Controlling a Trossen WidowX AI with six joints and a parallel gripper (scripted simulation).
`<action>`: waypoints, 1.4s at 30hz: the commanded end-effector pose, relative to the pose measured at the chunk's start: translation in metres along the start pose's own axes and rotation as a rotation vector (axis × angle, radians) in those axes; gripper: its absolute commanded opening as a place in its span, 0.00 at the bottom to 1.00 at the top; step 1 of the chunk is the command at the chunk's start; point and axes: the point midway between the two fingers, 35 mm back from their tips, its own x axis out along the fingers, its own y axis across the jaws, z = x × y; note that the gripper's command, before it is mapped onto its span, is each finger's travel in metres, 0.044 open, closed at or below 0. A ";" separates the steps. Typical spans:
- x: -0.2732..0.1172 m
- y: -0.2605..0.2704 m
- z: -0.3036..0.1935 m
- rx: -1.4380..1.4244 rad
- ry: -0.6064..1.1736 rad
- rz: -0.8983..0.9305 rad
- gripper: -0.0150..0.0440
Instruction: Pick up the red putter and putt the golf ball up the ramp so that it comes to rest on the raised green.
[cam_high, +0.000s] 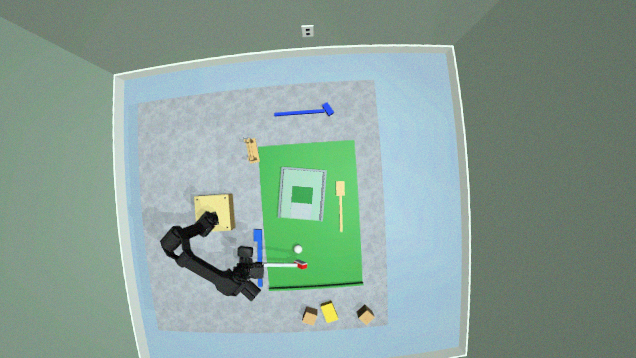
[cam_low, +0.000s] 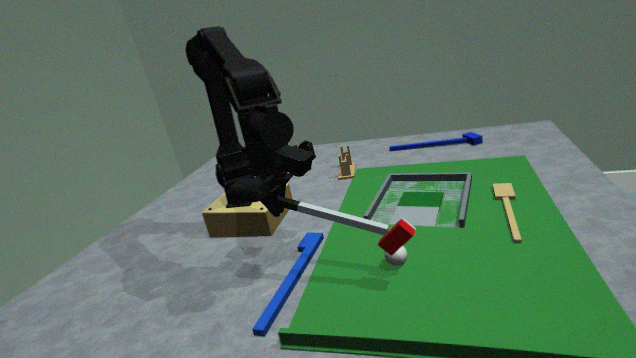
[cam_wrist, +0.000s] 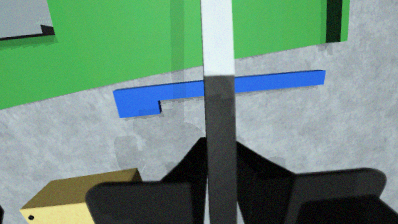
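Observation:
My gripper (cam_high: 259, 266) (cam_low: 281, 202) (cam_wrist: 214, 142) is shut on the dark grip of the red putter. The putter's white shaft (cam_high: 282, 265) (cam_low: 345, 218) (cam_wrist: 217, 40) reaches out over the green mat, and its red head (cam_high: 301, 265) (cam_low: 396, 237) hangs tilted above the mat. The white golf ball (cam_high: 298, 249) (cam_low: 396, 257) rests on the mat, between the head and the ramp in the top view; the head partly covers it in the exterior view. The pale grey ramp (cam_high: 301, 212) (cam_low: 417, 217) leads to the dark green patch (cam_high: 302, 194) (cam_low: 421, 199) inside a grey-walled frame.
A blue putter (cam_high: 258, 235) (cam_low: 287, 290) (cam_wrist: 140, 100) lies beside the mat, below my gripper. A tan putter (cam_high: 341, 210) (cam_low: 510, 215) lies right of the frame. A darker blue one (cam_high: 300, 113) (cam_low: 430, 144) and a wooden rack (cam_high: 252, 150) (cam_low: 346, 167) are farther back. Several blocks lie beyond the mat's near edge.

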 end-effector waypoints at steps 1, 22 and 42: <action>0.020 0.000 -0.001 0.006 0.010 0.005 0.25; 0.050 0.001 -0.002 0.006 0.010 0.005 0.25; 0.054 -0.008 -0.002 0.003 0.007 0.004 0.25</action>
